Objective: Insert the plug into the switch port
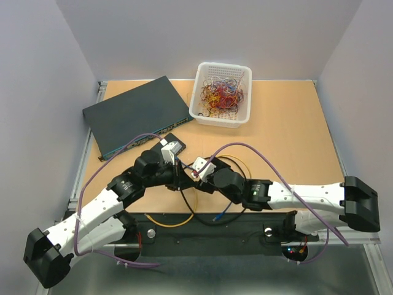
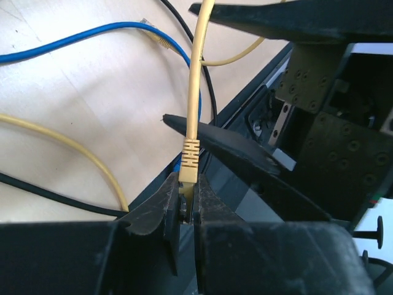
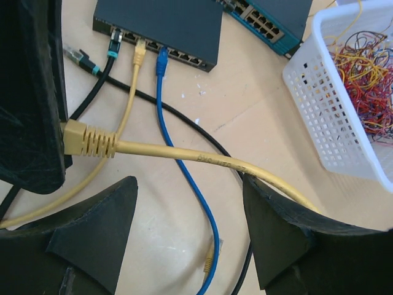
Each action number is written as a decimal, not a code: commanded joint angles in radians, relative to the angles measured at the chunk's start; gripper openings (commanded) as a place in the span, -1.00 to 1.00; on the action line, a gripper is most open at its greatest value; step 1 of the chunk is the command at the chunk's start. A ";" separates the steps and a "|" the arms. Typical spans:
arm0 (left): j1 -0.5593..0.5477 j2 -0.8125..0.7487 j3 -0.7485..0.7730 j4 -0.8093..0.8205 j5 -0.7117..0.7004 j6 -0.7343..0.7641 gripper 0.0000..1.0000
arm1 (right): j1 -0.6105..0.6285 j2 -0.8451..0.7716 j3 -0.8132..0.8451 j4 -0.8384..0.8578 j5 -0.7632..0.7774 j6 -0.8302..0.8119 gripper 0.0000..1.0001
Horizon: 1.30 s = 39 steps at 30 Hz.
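We're gripping the yellow plug (image 2: 190, 163) with the left claw (image 2: 186, 206), jaws clamped tight on its tip, cable (image 3: 202, 158) trailing up out of it. Our right claw (image 3: 184, 236) is sitting wide apart, that cable crossing between its fingers (image 3: 92, 233). The plug is hovering near the small black switch (image 3: 161, 21), short of its port row (image 3: 184, 56), not touching

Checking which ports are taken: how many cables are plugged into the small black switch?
3, side by side at the left end of the small black switch in the right wrist view: black cable, yellow cable, blue cable. Other ports look empty.
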 commanded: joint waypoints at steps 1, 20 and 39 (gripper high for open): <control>-0.006 -0.013 0.026 0.003 0.026 0.005 -1.00 | 0.017 -0.044 0.057 0.103 0.021 -0.028 0.49; -0.006 0.046 0.114 -0.077 0.016 0.067 -1.00 | 0.123 0.019 0.085 0.119 0.076 -0.052 0.49; -0.007 0.046 0.226 -0.163 0.021 0.108 -1.00 | 0.083 -0.006 0.078 0.160 0.071 -0.094 0.50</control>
